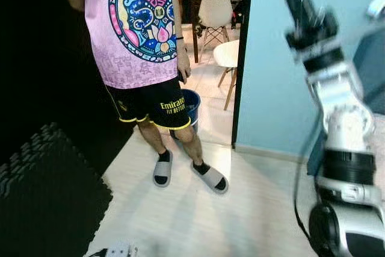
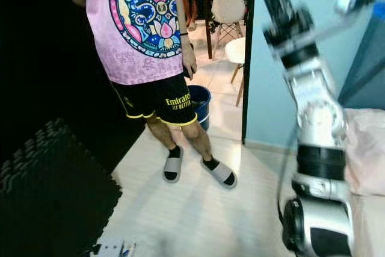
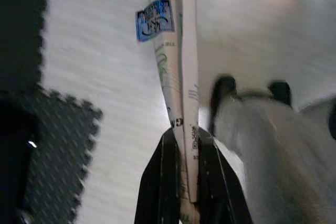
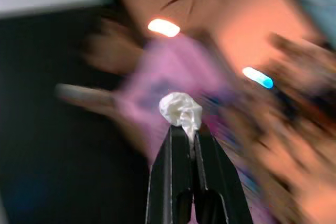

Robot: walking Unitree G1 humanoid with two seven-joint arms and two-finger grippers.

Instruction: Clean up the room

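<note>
Left hand [image 3: 186, 153] pinches a printed, perhaps paper, wrapper [image 3: 175, 61].

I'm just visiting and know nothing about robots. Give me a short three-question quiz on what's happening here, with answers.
1. True or false: the left gripper is clamped on a flattened printed carton.
2. What does the right gripper pinch?
A. a spoon
B. a crumpled white wad
C. a sock
3. Fill in: behind the person in grey slides stands a blue ____.

Key:
1. True.
2. B, the crumpled white wad.
3. Bucket, by the doorway, partly hidden by the legs.
</note>
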